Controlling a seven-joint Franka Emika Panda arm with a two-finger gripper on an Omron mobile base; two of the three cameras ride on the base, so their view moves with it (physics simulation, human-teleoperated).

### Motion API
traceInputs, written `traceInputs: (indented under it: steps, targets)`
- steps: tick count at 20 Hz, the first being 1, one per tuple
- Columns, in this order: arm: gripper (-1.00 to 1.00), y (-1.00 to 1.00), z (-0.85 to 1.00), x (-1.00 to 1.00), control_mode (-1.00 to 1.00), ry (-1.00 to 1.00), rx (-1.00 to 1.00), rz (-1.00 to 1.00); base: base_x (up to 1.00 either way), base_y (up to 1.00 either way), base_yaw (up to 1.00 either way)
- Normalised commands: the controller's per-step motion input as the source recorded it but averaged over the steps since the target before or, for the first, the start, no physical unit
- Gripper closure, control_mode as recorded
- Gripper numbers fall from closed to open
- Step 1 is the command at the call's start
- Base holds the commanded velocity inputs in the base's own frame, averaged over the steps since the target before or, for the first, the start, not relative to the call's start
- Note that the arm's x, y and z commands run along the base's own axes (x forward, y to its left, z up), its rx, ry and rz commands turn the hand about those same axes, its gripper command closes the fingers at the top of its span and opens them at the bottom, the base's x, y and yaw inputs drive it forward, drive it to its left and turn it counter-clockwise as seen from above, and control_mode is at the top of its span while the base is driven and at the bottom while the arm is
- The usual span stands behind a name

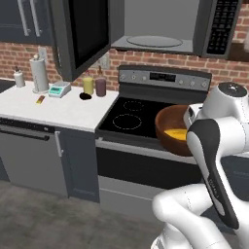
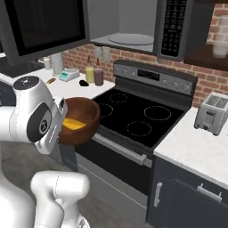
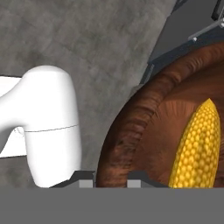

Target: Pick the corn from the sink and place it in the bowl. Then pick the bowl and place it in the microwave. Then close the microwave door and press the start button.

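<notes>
The gripper (image 3: pixel 107 177) pinched the rim of the wooden bowl (image 1: pixel 171 127), corn (image 1: pixel 176 133) inside, held clear of the stove front; the open microwave (image 1: pixel 155 29) lay above and beyond.

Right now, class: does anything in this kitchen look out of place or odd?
Nothing is spilled or damaged. The bowl with the corn hangs in the air before the stove, gripped at its rim, and the microwave door stands open.

The corn (image 3: pixel 197 148) lies in the bowl (image 1: pixel 170 124), before the stove (image 2: pixel 138 116), below the microwave (image 2: pixel 133 26).
</notes>
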Motion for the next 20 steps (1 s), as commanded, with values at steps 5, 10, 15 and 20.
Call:
traceInputs:
  steps: [5, 10, 15, 20]
  targets:
    - [1.00, 0.00, 0.00, 0.00, 1.00, 0.00, 0.00, 0.00, 0.00, -0.54, 0.28]
    - [1.00, 0.00, 0.00, 0.00, 1.00, 0.00, 0.00, 0.00, 0.00, -0.28, 0.19]
    - [1.00, 0.00, 0.00, 0.00, 1.00, 0.00, 0.00, 0.00, 0.32, -0.13, 0.06]
    - [1.00, 0.00, 0.00, 0.00, 1.00, 0.00, 0.00, 0.00, 0.61, -0.22, 0.01]
